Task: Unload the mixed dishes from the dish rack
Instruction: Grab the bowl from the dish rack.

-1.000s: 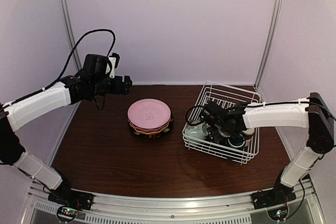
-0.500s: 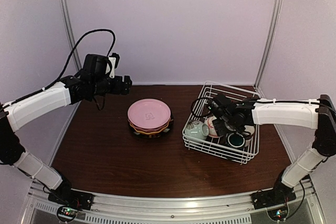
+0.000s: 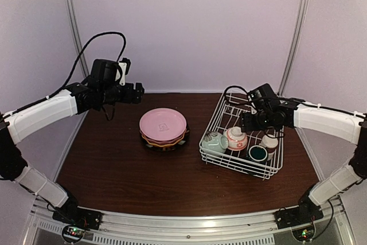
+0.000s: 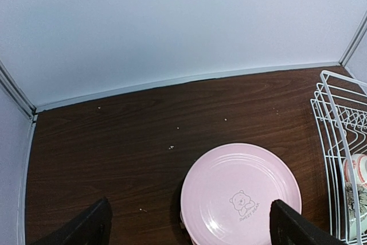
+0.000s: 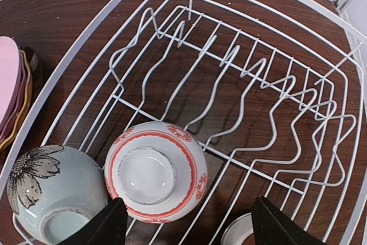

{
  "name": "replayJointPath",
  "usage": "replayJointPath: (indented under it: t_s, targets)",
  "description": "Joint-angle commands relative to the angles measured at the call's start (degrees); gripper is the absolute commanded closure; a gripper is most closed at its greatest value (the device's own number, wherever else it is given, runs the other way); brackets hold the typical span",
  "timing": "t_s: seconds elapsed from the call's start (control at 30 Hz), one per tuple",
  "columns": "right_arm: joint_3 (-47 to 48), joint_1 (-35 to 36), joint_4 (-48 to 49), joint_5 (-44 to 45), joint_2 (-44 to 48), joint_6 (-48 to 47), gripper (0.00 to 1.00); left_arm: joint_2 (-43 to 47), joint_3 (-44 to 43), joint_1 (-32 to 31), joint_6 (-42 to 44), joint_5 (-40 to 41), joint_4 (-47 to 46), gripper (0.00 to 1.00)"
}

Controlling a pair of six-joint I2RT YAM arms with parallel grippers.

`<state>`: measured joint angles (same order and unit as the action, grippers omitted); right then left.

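Note:
The white wire dish rack point(image 3: 239, 166) stands at the right. In it lie a pale green bowl point(image 3: 213, 141) and a red-patterned bowl point(image 3: 235, 137), both upside down, plus a white cup point(image 3: 268, 142) and a dark cup point(image 3: 257, 153). My right gripper point(image 3: 247, 122) hovers open and empty above the rack's back half. In the right wrist view its tips straddle the red-patterned bowl point(image 5: 153, 170) from above, with the pale green bowl point(image 5: 49, 190) to its left. A stack topped by a pink plate point(image 3: 163, 123) sits mid-table. My left gripper point(image 3: 137, 93) is open and empty, high behind it.
The rack's upright divider prongs point(image 5: 229, 55) stand empty in its back half. In the left wrist view the pink plate point(image 4: 241, 192) lies below, with the rack's edge point(image 4: 327, 120) at the right. The back wall and metal corner posts point(image 3: 294, 32) enclose the table.
My right arm has lifted and drawn back from the front of the rack to above its back half, uncovering the two bowls and the cups. The left arm has not moved.

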<state>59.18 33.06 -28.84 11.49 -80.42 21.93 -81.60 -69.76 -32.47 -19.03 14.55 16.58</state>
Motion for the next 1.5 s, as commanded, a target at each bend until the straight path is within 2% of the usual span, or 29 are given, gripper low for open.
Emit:
replayJointPath:
  t_s: [0.0, 0.33, 0.7, 0.93, 1.27, 1.47]
  targets:
    - [0.1, -0.1, 3.1, -5.7, -2.6, -1.8, 0.24, 0.9, 0.1, -0.3, -0.5, -0.2, -1.0, 0.03]
    - [1.9, -0.2, 4.7, -5.8, -9.3, -3.1, 0.24, 0.8, 0.0, -0.3, -0.5, -0.5, -1.0, 0.03]
    - [2.7, -0.2, 5.9, -6.1, -13.8, -3.8, 0.32, 0.0, -0.2, -0.4, -0.6, -0.5, -1.0, 0.03]
    - [2.6, -0.2, 6.5, -5.8, -14.4, -3.9, 0.38, -0.5, -0.6, -0.3, -0.6, -0.5, -1.0, 0.03]
    - [3.2, -1.1, 5.7, -5.7, -12.6, -4.1, 0.55, -0.5, -0.5, -0.4, -0.6, -0.6, -1.0, 0.03]
    - [6.0, -1.6, 3.4, -5.1, -9.0, -4.7, 0.58, -0.5, -0.6, -0.3, -0.7, -0.9, -0.9, 0.03]
